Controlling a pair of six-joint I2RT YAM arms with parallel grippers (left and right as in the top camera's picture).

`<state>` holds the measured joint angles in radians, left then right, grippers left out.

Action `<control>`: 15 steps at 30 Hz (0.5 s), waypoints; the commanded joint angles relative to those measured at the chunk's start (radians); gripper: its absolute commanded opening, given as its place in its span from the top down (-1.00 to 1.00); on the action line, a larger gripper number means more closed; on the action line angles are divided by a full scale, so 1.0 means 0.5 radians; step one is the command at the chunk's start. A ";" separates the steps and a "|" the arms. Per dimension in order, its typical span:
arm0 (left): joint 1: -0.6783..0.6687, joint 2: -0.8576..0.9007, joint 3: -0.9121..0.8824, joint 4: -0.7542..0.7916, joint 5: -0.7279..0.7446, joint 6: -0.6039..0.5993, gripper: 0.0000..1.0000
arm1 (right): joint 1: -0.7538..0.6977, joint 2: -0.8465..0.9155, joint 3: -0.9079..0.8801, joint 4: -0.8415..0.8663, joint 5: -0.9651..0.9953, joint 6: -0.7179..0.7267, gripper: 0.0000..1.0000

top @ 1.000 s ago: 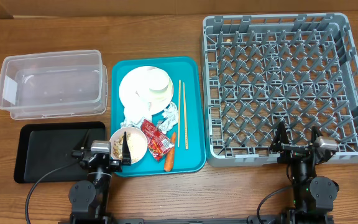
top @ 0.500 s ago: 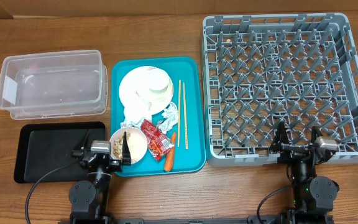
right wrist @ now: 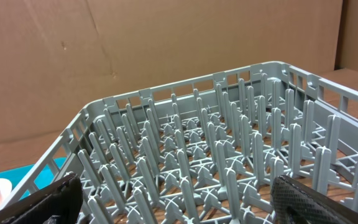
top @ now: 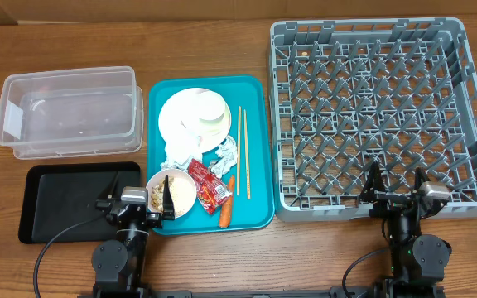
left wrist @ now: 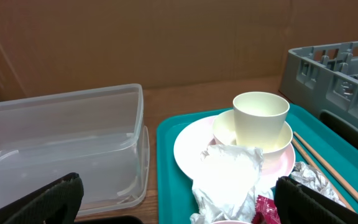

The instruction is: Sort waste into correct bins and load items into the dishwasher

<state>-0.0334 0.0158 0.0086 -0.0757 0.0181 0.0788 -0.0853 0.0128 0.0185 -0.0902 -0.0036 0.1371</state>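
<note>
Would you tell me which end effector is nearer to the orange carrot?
Left. The left end effector sits just left of the carrot, by the bowl; the right end effector is far right, at the dish rack.

2 arms folded low; left gripper (top: 136, 199), right gripper (top: 397, 186) wide open, empty.

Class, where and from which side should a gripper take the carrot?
Grip the carrot across its middle, coming straight down from above. It lies flat on the tray, long axis running roughly front to back, so jaws close side to side over its narrow width.
</note>
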 commanded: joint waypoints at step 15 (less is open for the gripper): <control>-0.013 -0.021 0.095 -0.089 0.325 -0.115 -1.00 | -0.008 -0.020 -0.021 0.012 -0.012 -0.008 -1.00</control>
<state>-0.0334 0.0158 0.0120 -0.0784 0.1017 0.0765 -0.0853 0.0128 0.0185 -0.0902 -0.0032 0.1375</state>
